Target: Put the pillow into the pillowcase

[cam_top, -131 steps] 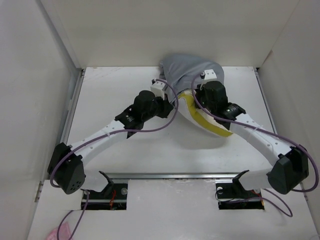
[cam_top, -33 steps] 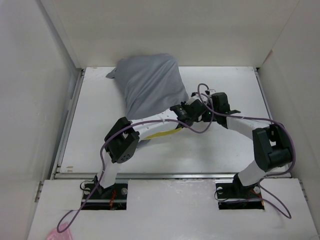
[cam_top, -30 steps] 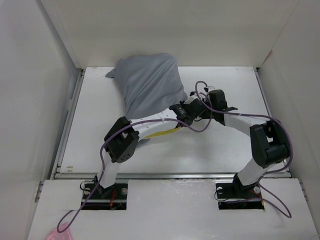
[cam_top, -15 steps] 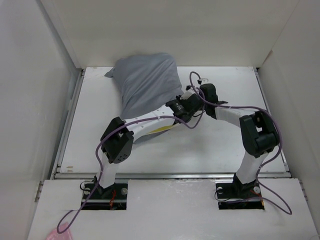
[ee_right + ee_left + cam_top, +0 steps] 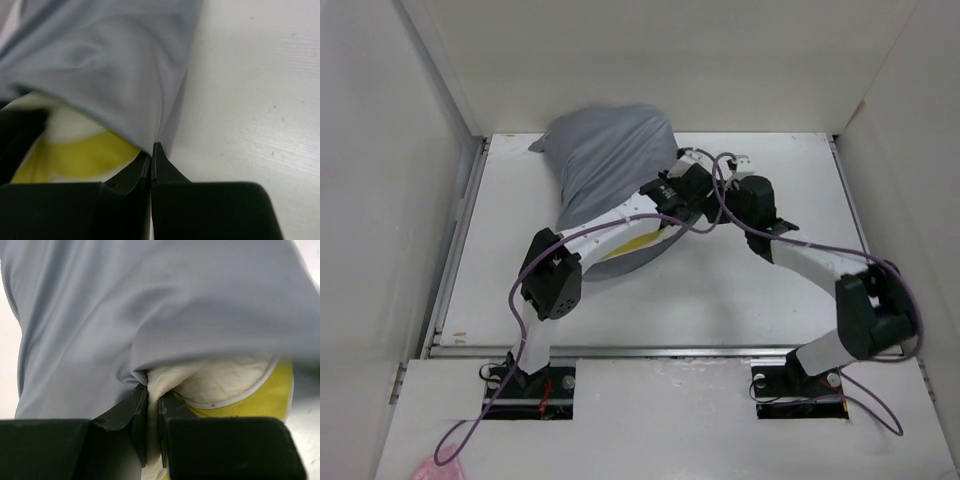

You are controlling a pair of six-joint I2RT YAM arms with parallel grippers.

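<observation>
Half a second back both claws sat in nearly the same place. Now they have shifted only a little, the right arm's elbow has swung out wide, and the grey bundle has hardly moved.

The left claw (image 5: 151, 402) is pinched tight on a fold of cream material at the pillow's (image 5: 225, 385) corner, right where the grey hem meets it. From where I stand I can't tell whether any grey cloth is caught in that pinch too. The right claw (image 5: 151, 159) is clamped on the edge of the pillowcase (image 5: 115, 65), its fingers pressed together with the hem running up out of them.

Further out, the pillowcase drapes over nearly all of the pillow. In the left wrist view a cream bulge and a yellow band poke out under the hem, and the right wrist view shows a yellow patch just inside the opening. From overhead only a thin yellow sliver shows at the near edge of the bundle, which lies on the worktop (image 5: 770, 300) left of centre and runs up to the back wall.

A few seconds ago far more yellow was showing, so I'd say the job is close to done. What's left looks like drawing the hem over that last exposed end.
</observation>
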